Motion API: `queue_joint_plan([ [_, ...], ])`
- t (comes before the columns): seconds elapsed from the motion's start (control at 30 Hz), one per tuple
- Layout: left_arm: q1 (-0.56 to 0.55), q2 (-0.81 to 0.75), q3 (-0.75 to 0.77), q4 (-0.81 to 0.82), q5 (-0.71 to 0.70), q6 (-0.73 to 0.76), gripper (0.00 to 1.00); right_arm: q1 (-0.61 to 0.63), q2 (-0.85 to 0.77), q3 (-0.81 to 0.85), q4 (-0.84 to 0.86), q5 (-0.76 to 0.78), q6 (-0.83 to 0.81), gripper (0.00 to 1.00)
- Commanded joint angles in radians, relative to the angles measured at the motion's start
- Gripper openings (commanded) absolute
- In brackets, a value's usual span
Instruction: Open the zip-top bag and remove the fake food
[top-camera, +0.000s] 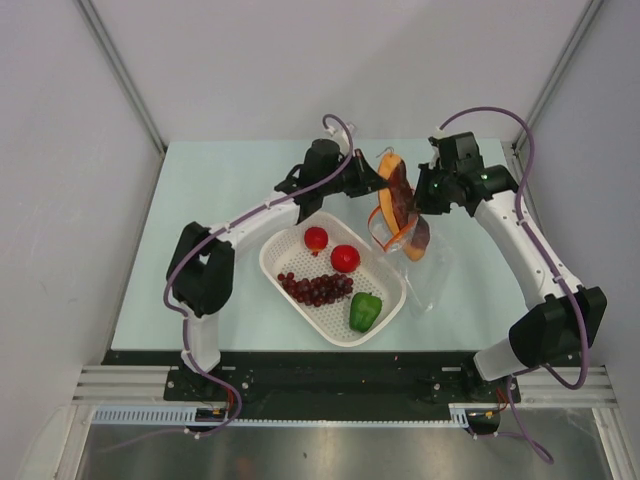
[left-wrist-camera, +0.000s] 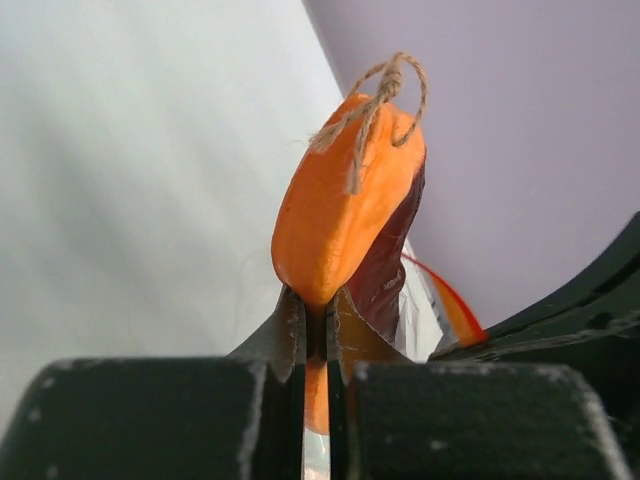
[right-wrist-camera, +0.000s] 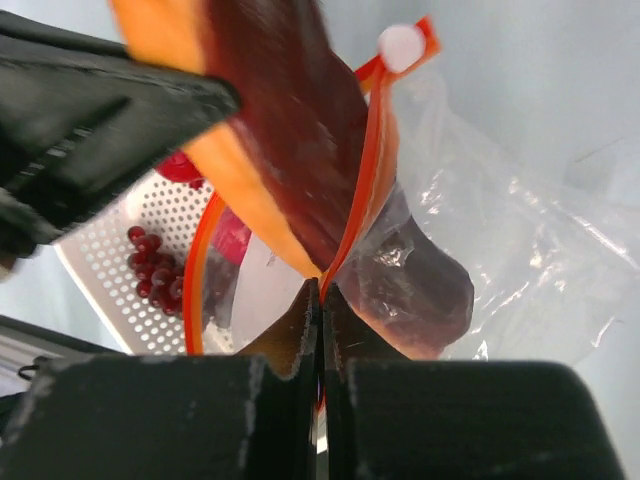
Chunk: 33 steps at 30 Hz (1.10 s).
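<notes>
While my right claw (right-wrist-camera: 320, 300) was pinched shut on the orange-red zipper strip (right-wrist-camera: 365, 180) of the zip-top bag (right-wrist-camera: 500, 230), holding its mouth up above the worktop (top-camera: 200, 200), my left claw (left-wrist-camera: 316, 325) was clamped narrow on the upper part of the orange piece (left-wrist-camera: 340, 220), which carried a twine loop (left-wrist-camera: 375, 95) at its upper end. I judged this to be the removal step, well along: the mouth stood open and the orange piece, dark maroon along one side, stuck up out of it. As I read it, the next move called for drawing the left arm up and away from the mouth while the right held the strip firm. The piece would then go over to the white basket (top-camera: 268, 255) to be let go there. The risk was loose plastic dragging along with it.

The bag hung between the two claws, just beyond the basket's far right corner, its clear lower part drooping toward the worktop. A dark maroon lump (right-wrist-camera: 420, 290) sat low in the bag; I could not tell whether it was separate from the orange piece. The basket held a red round fruit (top-camera: 316, 238), a second red fruit (top-camera: 345, 258), the grape bunch (top-camera: 315, 288) and the green pepper (top-camera: 365, 311).
</notes>
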<state>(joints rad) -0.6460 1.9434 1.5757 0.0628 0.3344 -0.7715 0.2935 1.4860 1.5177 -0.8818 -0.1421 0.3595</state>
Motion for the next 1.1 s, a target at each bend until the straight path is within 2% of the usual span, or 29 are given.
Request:
queue_joint_plan([
  [0.0,0.032,-0.052,0.075,0.095,-0.017,-0.054,0.00,-0.036,-0.024,-0.002,-0.025,0.068,-0.044,0.00],
  [0.27,0.121,-0.162,0.070,0.097,-0.046,-0.038,0.00,-0.051,-0.013,-0.001,-0.026,0.087,-0.068,0.00],
  [0.4,0.146,-0.219,0.052,0.048,-0.035,0.008,0.00,-0.093,0.013,0.007,-0.016,0.101,-0.053,0.00],
  [0.6,0.163,-0.334,-0.078,-0.055,-0.006,0.044,0.00,-0.154,0.092,0.064,-0.039,0.194,-0.041,0.00],
  [0.63,0.164,-0.363,-0.115,-0.136,-0.006,0.054,0.00,-0.160,0.106,0.073,-0.048,0.220,-0.040,0.00],
  [0.8,0.172,-0.501,-0.304,-0.285,-0.081,0.043,0.00,-0.192,0.192,0.137,-0.077,0.272,-0.042,0.00],
  [0.83,0.174,-0.529,-0.342,-0.363,-0.098,0.037,0.00,-0.192,0.201,0.153,-0.077,0.283,-0.048,0.00],
  [0.93,0.183,-0.549,-0.400,-0.470,-0.103,0.049,0.00,-0.198,0.241,0.182,-0.080,0.325,-0.062,0.00],
  [1.07,0.189,-0.569,-0.491,-0.483,-0.109,0.054,0.00,-0.209,0.302,0.240,-0.092,0.348,-0.073,0.00],
])
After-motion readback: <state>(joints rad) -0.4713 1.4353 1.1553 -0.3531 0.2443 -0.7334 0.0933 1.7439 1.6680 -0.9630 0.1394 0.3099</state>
